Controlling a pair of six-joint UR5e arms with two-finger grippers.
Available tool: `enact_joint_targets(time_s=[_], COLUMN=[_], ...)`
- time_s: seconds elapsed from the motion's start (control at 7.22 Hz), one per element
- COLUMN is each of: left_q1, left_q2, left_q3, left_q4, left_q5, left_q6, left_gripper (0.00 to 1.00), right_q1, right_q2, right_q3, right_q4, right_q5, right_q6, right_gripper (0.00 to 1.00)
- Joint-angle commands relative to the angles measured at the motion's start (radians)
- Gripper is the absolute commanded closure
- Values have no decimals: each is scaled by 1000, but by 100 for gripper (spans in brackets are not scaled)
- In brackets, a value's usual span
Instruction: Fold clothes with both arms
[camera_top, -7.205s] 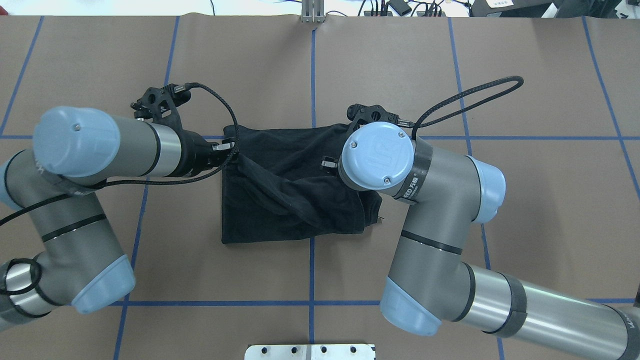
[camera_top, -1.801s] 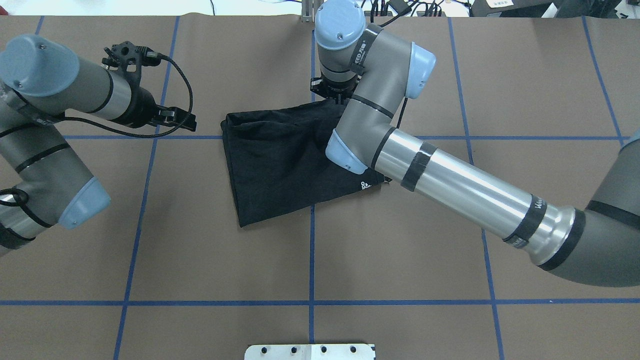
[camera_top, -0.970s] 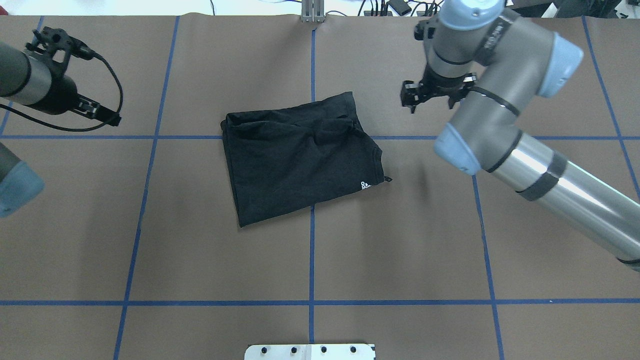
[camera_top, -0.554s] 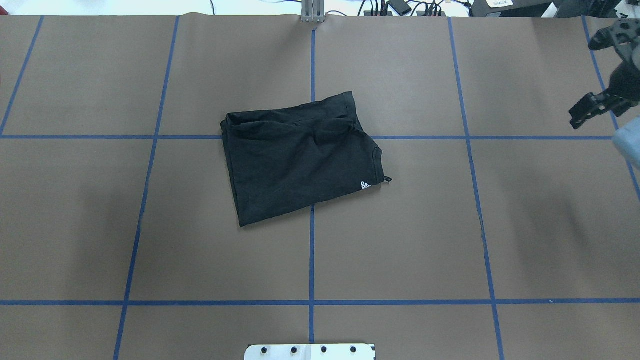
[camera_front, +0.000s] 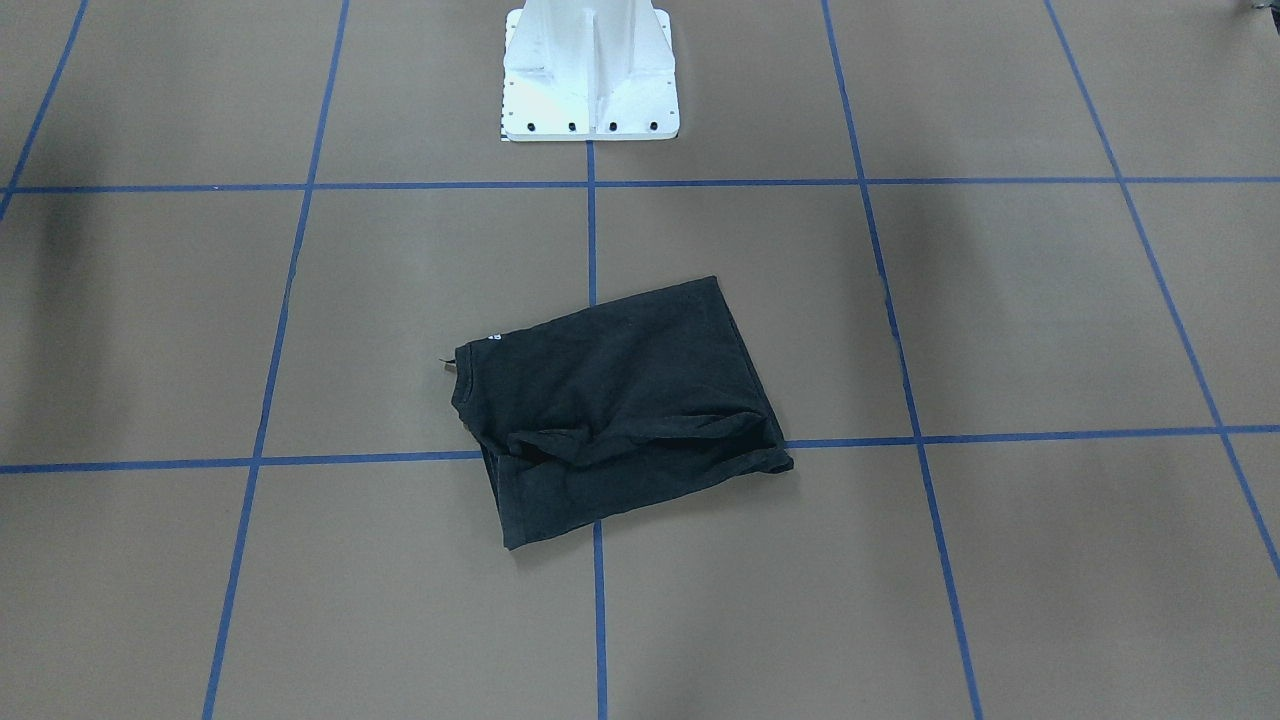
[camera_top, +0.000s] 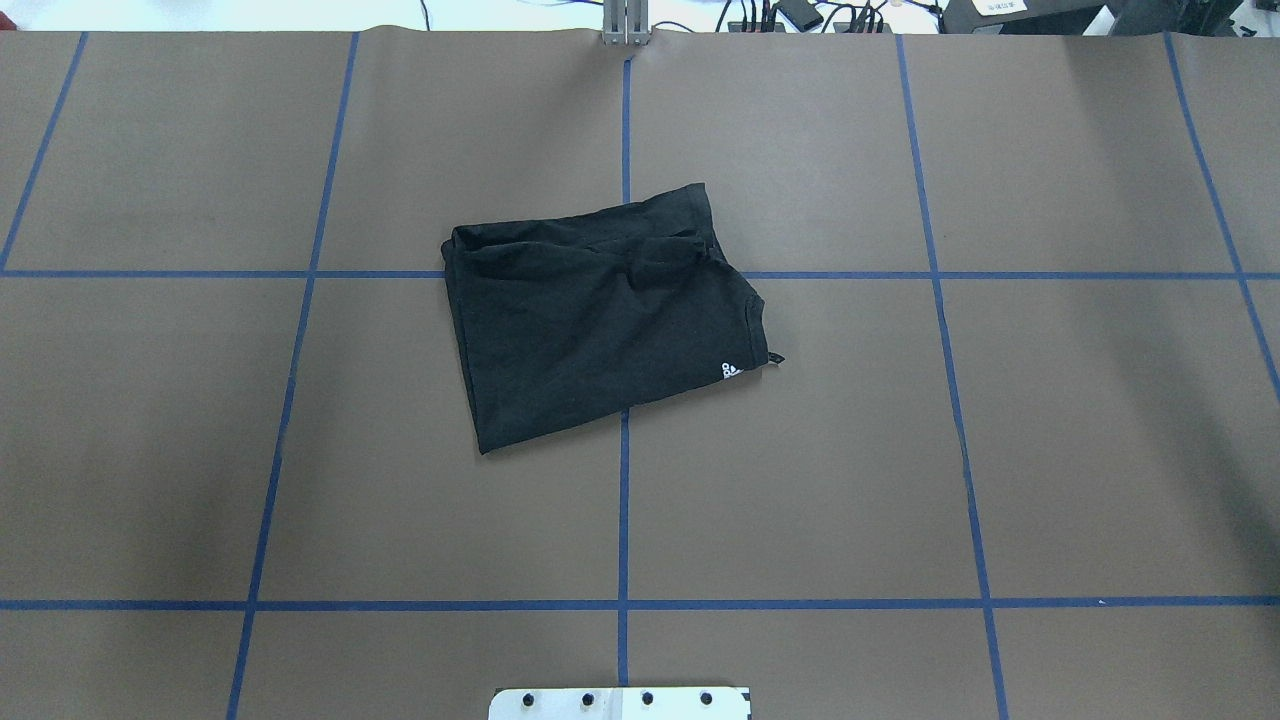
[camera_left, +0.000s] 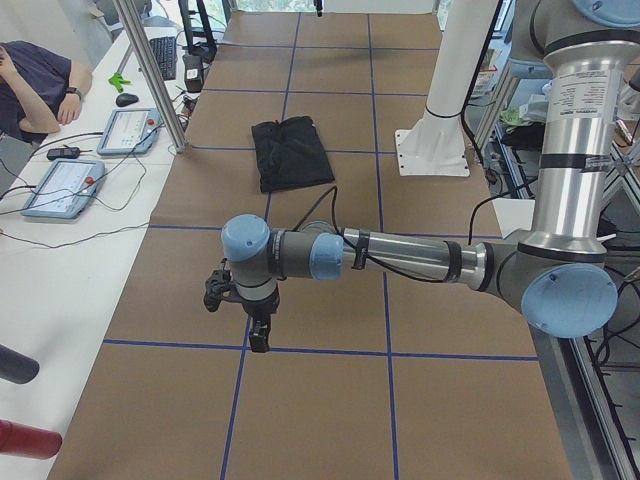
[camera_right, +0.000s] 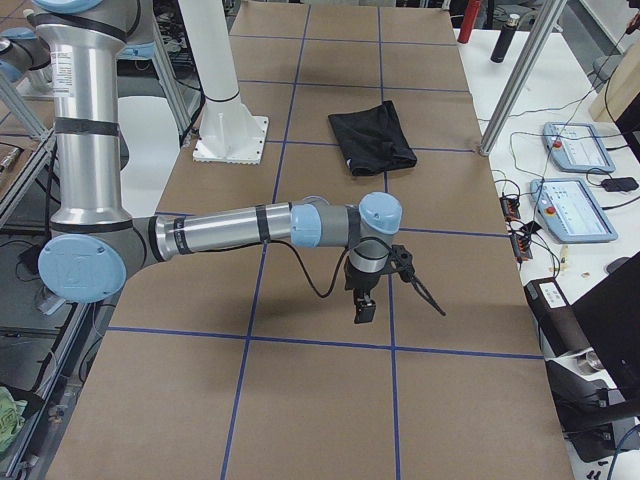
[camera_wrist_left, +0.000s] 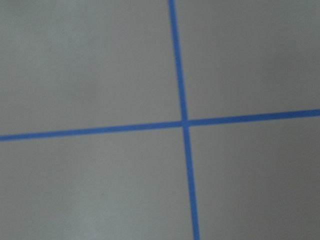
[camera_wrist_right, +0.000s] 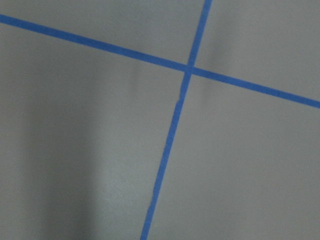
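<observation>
Brown covering lies over the whole table (camera_top: 800, 450), and blue tape lines (camera_top: 622, 520) divide it into big squares. On the left side view a white side bench (camera_left: 90, 230) with two tablets runs along the table, and a person's arm (camera_left: 40, 85) rests at its far end.

Next in size are the two arms. The left arm (camera_left: 400, 258) reaches out low over the table end on the robot's left, and the right arm (camera_right: 230, 228) does the same over the opposite end. Both are well apart from the clothing. The white pedestal base (camera_front: 590, 75) stands bolted at the robot's edge of the table.

The black T-shirt (camera_top: 590, 320) lies folded into a rough rectangle near the middle of the table, a little turned, and it covers one crossing of the tape. Its edge far from the robot is rumpled into a loose fold. Nothing touches it.

The left gripper (camera_left: 257, 338) hangs pointing down above the covering, near a tape line; the right gripper (camera_right: 362, 310) hangs in the same way. Whether their fingers are spread or pressed together I cannot tell, since only the side views show them. Each wrist view shows only the covering and one tape crossing (camera_wrist_left: 184, 122).

A small white logo (camera_top: 731, 371) sits at the shirt's corner toward the robot's right.
</observation>
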Motion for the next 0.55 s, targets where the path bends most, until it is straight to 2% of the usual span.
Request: enact_joint_targets(time_s=[0.0, 0.28, 0.42], left_q1=[-48, -53, -56], left_q2=[84, 114, 142], left_q3=[-44, -73, -101], left_q4=[-10, -23, -26], left_q5=[-67, -166, -173], left_q6=[34, 57, 59], left_gripper=[0, 0, 0], right_q1=[59, 82, 82], right_q2=[-60, -86, -88], right_q3=[-11, -14, -14], right_q4=[1, 8, 8], right_q5=[72, 99, 99], right_q6=[-6, -6, -4], right_gripper=[0, 0, 0])
